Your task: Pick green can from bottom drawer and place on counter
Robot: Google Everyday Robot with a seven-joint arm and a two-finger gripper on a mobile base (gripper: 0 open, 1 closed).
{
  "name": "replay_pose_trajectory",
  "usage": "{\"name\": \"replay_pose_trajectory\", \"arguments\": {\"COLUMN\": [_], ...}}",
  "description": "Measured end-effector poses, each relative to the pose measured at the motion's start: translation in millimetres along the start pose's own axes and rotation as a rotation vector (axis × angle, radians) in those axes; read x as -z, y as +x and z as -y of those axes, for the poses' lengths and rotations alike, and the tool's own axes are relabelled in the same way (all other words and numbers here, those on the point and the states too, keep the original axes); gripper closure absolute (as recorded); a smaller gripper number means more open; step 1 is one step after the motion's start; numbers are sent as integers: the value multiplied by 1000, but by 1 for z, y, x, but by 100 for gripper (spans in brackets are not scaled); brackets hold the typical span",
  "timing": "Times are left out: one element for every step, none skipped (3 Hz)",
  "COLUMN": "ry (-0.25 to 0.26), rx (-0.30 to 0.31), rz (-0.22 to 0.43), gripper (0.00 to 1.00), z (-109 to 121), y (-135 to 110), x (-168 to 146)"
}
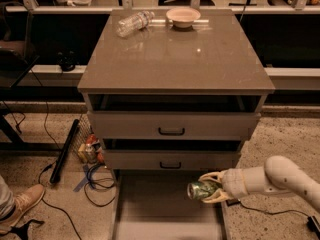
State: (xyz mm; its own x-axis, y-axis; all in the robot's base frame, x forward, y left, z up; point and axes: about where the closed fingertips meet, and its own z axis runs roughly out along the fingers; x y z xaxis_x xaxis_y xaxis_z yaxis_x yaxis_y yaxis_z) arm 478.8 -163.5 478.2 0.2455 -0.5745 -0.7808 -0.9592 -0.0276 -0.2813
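Looking down from above, I have the pulled-out grey-beige bottom drawer (pixel 150 209) nearest to me, its wide flat floor bare on the left and a low wall showing along each side. Over its right half sits my cream-coloured two-finger gripper (pixel 207 189), reaching in from the right on a pale rounded arm. Its fingers (pixel 211 176) are clamped on the small shiny green metallic can (pixel 197 190), one above the can and one below. The can lies on its side with the silver end turned left. Its body is a mottled green with bright glints. It is close to the drawer's right wall, and hangs clear of the drawer floor.

At the lower left edge I see a tan shoe (pixel 22 204) on the speckled floor. Near it are loose dark cables (pixel 97 181) and a long black rod (pixel 64 151) lying at a slant. A cluster of small colourful items (pixel 89 149) sits against the cabinet's left foot.

Behind the gripper are two closed drawer fronts, the lower black-handled drawer (pixel 170 164) and the upper black-handled drawer (pixel 171 131). Above them a dark gap runs under the top.

Further back spreads the large glossy grey-brown counter slab (pixel 175 59), catching a small spot of light. At its far edge a clear plastic water bottle (pixel 134 23) lies on its side. Just to the right of it stands a shallow pale pink bowl (pixel 183 16).
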Motion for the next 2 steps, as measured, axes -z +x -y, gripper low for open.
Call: {"name": "replay_pose_trajectory", "arguments": {"ry": [13,25], "rx": [32,70], "rz": [-10,-31], "gripper": [100,100], "z": [22,46], "y": [-35,-72], "x": [49,91]}}
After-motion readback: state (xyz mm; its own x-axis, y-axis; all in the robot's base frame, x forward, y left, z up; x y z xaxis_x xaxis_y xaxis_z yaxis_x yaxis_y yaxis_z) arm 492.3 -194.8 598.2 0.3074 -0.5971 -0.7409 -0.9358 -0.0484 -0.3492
